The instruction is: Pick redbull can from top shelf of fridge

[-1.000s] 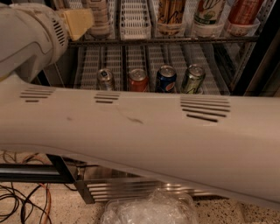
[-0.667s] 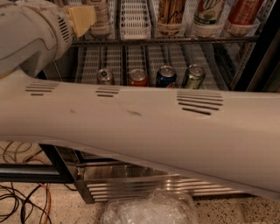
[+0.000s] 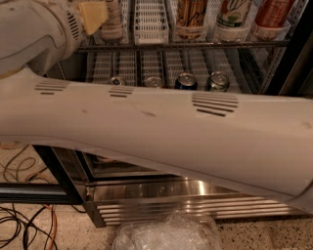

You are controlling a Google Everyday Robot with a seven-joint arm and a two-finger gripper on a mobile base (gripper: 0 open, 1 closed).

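My white arm [image 3: 161,132] crosses the whole view and hides the middle of the fridge [image 3: 195,207]. My gripper [image 3: 93,14] shows only as a tan-yellow tip at the top left, right in front of the leftmost drinks of the top shelf [image 3: 195,45]. That shelf carries tall bottles and cans in clear cups [image 3: 190,19] and one bare white slotted lane [image 3: 150,19]. I see no blue and silver redbull can; it is hidden or out of view.
The rack below holds short soda cans, among them a blue one [image 3: 186,80] and a green-silver one [image 3: 216,80]. A black door frame [image 3: 58,171] stands at the lower left. Cables [image 3: 24,229] and crumpled clear plastic [image 3: 166,234] lie on the floor.
My arm and gripper have risen in the view. The arm now covers the lower parts of the short cans, and the red can is almost hidden.
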